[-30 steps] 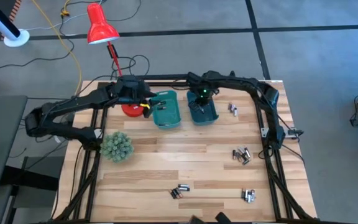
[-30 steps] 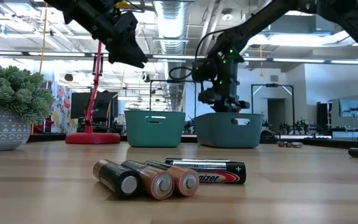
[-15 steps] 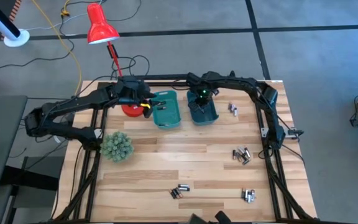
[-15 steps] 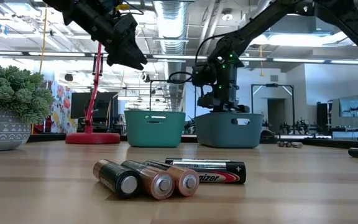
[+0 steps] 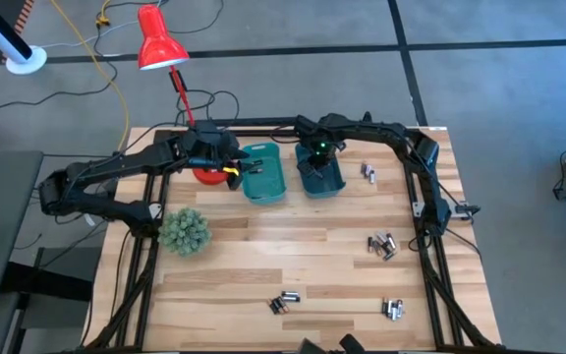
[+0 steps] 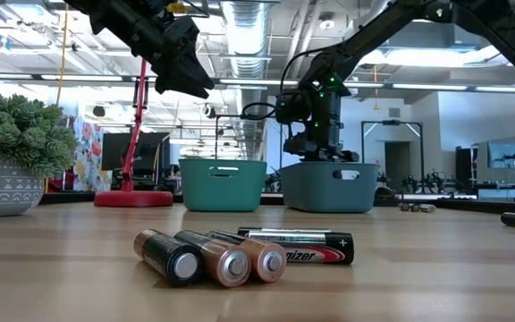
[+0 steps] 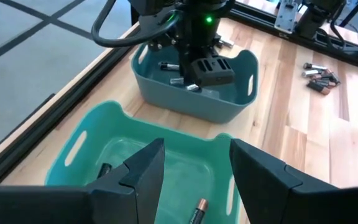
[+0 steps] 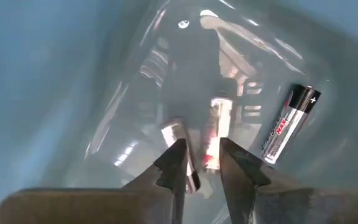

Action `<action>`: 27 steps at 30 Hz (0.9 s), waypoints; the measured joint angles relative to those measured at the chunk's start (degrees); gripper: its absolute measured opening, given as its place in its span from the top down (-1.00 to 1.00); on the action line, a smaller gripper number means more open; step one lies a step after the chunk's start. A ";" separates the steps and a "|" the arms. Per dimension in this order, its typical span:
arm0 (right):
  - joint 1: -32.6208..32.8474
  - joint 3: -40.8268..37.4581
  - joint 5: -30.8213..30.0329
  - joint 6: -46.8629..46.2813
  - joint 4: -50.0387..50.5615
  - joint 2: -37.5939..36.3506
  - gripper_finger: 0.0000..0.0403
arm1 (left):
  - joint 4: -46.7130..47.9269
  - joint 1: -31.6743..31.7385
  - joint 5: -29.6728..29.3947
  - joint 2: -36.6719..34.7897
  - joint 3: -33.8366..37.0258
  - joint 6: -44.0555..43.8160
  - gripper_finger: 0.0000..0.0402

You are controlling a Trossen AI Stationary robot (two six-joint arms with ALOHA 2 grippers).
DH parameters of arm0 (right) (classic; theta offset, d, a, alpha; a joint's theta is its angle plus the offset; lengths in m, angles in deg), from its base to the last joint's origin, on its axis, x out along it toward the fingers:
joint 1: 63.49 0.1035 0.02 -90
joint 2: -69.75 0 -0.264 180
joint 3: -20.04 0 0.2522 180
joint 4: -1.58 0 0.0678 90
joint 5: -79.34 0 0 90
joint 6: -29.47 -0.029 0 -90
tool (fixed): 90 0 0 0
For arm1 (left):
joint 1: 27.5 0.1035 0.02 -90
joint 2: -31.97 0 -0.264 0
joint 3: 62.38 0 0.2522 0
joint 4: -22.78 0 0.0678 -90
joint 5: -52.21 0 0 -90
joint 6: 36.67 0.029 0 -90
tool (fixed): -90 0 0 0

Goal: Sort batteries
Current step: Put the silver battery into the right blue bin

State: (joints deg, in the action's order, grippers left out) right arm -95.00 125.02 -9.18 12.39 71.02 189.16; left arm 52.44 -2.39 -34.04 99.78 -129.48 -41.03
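Two arms barely stir since a second ago: the right gripper [image 8: 199,163], fingers parted and empty, stays inside the grey-blue bin [image 5: 322,180] over dropped batteries [image 8: 288,124], while the left gripper [image 7: 194,165], open and empty, hovers above the teal bin [image 5: 263,175].

Bright even overhead light; glare inside bin [image 8: 73,74]; soft shadows.

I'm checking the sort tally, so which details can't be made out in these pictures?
- Count in the lighter teal bin: left wrist view, the left claw covers part of its floor.
- Count in the darker bin: high view, the right claw hangs over it.
- Labels on the loose batteries: high view, too small.
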 joint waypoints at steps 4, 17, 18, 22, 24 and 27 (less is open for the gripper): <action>0.00 0.00 0.00 0.02 0.01 -0.01 0.40 | 0.05 -0.03 -0.02 0.00 0.00 0.08 0.11; -0.20 0.00 -0.28 0.07 0.74 -8.67 0.37 | 0.09 -0.03 -0.02 0.00 0.00 7.74 0.11; -0.17 0.00 -0.61 0.08 0.83 -10.19 0.37 | 0.09 -0.03 -0.02 0.00 0.00 7.75 0.11; -0.31 -1.56 -1.82 0.20 1.14 -16.88 0.37 | 0.06 -0.03 -0.02 0.00 0.00 7.53 0.11; -0.73 -4.61 -2.74 -0.80 0.44 -20.72 0.37 | 0.07 -0.03 -0.04 0.00 0.00 7.72 0.11; -2.52 -11.84 -4.20 -4.53 -1.13 -26.73 0.40 | 0.07 -0.03 -0.04 0.00 0.00 7.18 0.11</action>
State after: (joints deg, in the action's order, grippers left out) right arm -97.52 113.19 -13.38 7.85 69.89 162.44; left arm 52.51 -2.42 -34.09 99.78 -129.48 -33.85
